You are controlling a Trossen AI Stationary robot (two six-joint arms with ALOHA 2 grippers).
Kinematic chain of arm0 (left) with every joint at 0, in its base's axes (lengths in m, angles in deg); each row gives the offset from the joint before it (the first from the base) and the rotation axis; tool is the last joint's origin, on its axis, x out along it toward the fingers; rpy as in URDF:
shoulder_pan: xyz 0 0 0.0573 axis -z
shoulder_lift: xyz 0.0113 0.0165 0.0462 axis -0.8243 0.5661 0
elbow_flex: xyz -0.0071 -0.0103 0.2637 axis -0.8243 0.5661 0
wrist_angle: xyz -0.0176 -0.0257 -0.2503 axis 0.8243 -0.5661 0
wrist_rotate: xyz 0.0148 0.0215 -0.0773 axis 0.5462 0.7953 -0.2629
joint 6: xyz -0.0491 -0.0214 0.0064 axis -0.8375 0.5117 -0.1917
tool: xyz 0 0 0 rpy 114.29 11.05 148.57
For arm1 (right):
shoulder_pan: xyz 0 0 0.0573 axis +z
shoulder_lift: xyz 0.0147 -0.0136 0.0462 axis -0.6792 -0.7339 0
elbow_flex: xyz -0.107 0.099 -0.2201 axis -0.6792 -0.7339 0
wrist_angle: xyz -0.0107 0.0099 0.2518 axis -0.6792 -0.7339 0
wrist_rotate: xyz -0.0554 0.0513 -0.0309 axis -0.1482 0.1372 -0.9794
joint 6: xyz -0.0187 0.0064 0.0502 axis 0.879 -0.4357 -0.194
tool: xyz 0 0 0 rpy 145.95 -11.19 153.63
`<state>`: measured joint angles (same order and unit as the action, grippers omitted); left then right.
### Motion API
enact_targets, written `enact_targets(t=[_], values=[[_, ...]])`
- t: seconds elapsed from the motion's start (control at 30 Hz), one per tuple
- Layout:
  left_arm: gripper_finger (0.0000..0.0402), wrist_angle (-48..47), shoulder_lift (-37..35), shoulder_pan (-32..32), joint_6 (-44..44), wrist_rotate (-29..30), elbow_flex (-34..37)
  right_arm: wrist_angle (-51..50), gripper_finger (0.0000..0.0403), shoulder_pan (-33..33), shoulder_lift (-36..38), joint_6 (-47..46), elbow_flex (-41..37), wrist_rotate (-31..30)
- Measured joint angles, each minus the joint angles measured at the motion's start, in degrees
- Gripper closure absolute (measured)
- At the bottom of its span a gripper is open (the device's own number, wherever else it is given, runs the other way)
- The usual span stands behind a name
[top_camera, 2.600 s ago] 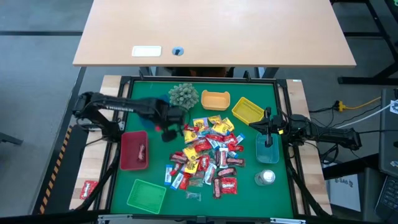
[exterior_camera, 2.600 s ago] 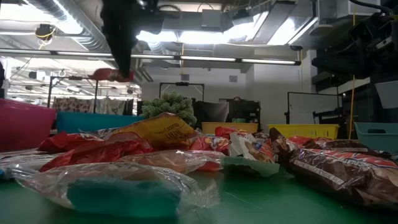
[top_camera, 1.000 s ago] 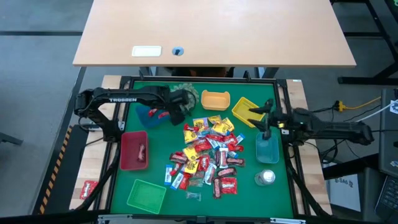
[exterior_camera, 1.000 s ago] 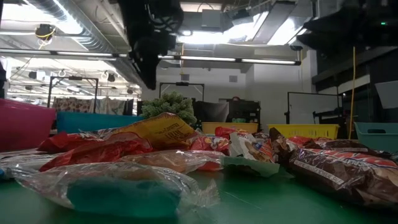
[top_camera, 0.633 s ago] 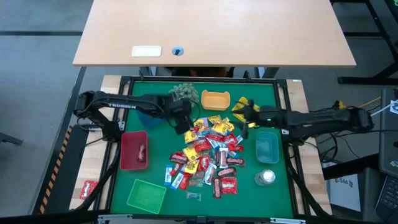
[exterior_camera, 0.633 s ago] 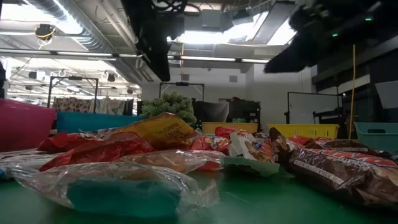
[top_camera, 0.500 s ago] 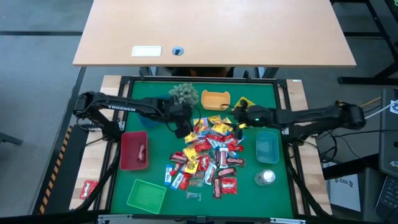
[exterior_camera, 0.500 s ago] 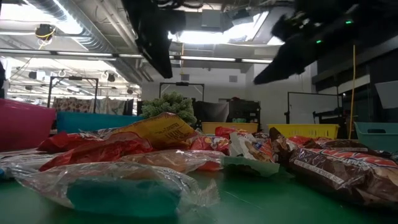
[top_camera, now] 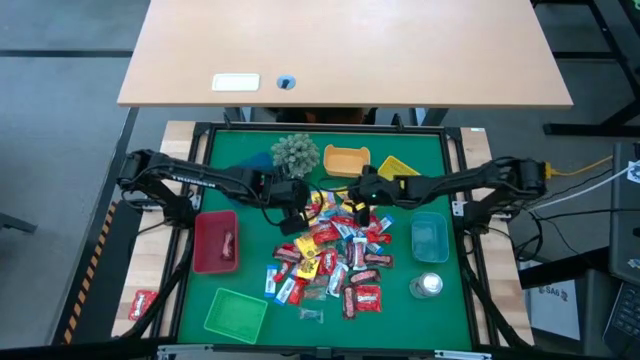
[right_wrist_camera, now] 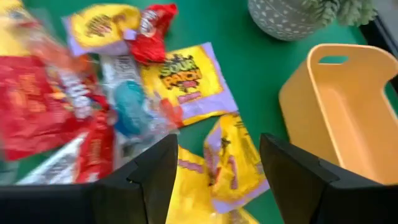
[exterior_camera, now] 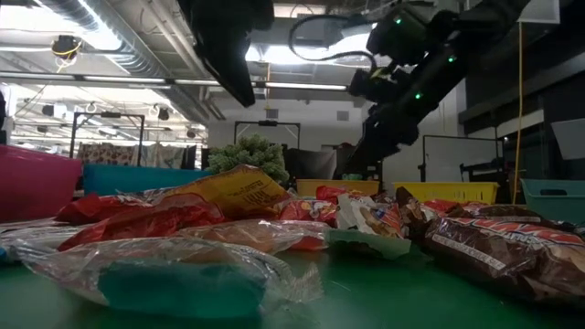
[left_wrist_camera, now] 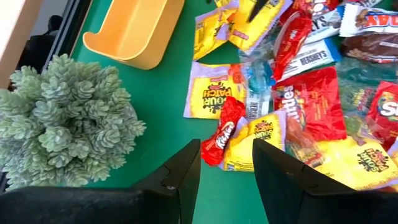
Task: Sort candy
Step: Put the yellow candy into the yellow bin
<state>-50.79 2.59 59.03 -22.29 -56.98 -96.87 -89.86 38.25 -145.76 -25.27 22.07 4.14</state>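
Barely begun, I'd say: nearly all the candy (top_camera: 330, 255) lies heaped mid-tabletop, just in front of the orange tray (top_camera: 346, 160), and only one piece shows in the red tray (top_camera: 214, 240). Left claw (top_camera: 292, 205) and right claw (top_camera: 358, 203) hover over the heap's edge nearest that tray, both open and empty. The arms hide some sweets beneath them.
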Motion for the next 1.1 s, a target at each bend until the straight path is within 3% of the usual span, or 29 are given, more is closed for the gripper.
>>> enact_targets(t=[0.1, 0.53, 1.1], values=[[0.0270, 0.2, 0.0, 0.3, 0.0, 0.0, 0.0, 0.0, 0.0175, -0.2, -1.5, 1.0, 0.1, -2.3], [0.0270, 1.6, 0.0, 0.7, 0.0, 0.1, 0.0, -0.5, 0.0182, -2.8, -3.7, 1.0, 0.1, 0.6], [0.0270, 2.0, 0.0, 0.7, 0.0, 0.1, 0.0, -0.4, 0.0312, -3.7, -4.2, 2.0, 0.1, 2.3]])
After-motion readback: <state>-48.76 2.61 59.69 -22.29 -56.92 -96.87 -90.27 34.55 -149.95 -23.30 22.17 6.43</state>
